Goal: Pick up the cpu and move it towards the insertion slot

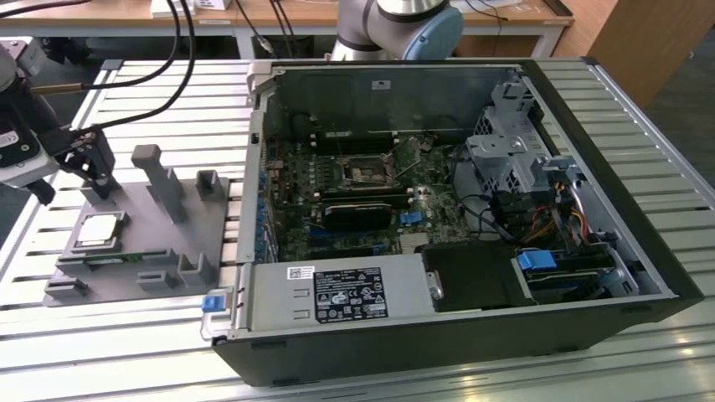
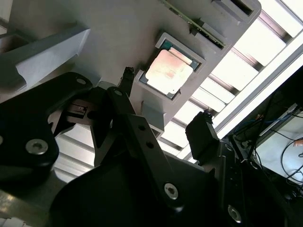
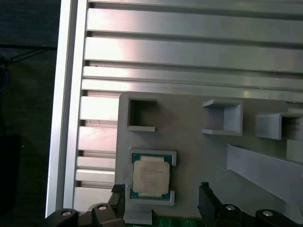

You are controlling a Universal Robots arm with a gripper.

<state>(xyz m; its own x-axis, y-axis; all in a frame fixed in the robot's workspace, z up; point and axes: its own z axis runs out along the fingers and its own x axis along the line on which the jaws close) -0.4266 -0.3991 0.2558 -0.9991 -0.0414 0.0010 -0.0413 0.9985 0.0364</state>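
Below the gripper, exterior view: a grey plastic tray (image 1: 167, 243) rests on the slatted table (image 1: 112, 352). The cpu (image 1: 99, 228) lies flat in a square recess of the tray, just under the gripper (image 1: 72, 188). A green memory strip (image 1: 106, 260) sits just past the cpu, on the side away from the gripper.
Far from the gripper, exterior view: an open computer case (image 1: 447, 335) holds the motherboard (image 1: 296, 226), which carries the insertion slot (image 1: 367, 172).
Cut off, exterior view: the picture edge crops the gripper's body.
Tool, exterior view: released, fingers spread, carrying nothing.
Tray, second wrist view: the cpu (image 2: 169, 72) is seated in its recess beyond the fingertips. The green memory strip (image 2: 189, 21) lies further out.
Hidden, second wrist view: dark linkages cover part of the grey plastic tray (image 2: 109, 33).
Tool, second wrist view: the gripper (image 2: 165, 106) is wide apart. One fingertip is near the recess wall, but whether it touches cannot be told.
Tray, first wrist view: the cpu (image 3: 150, 176) sits framed in its recess of the grey plastic tray (image 3: 189, 156).
Tool, first wrist view: the gripper (image 3: 161, 191) is open, with one fingertip to either side of the cpu, grasping nothing.
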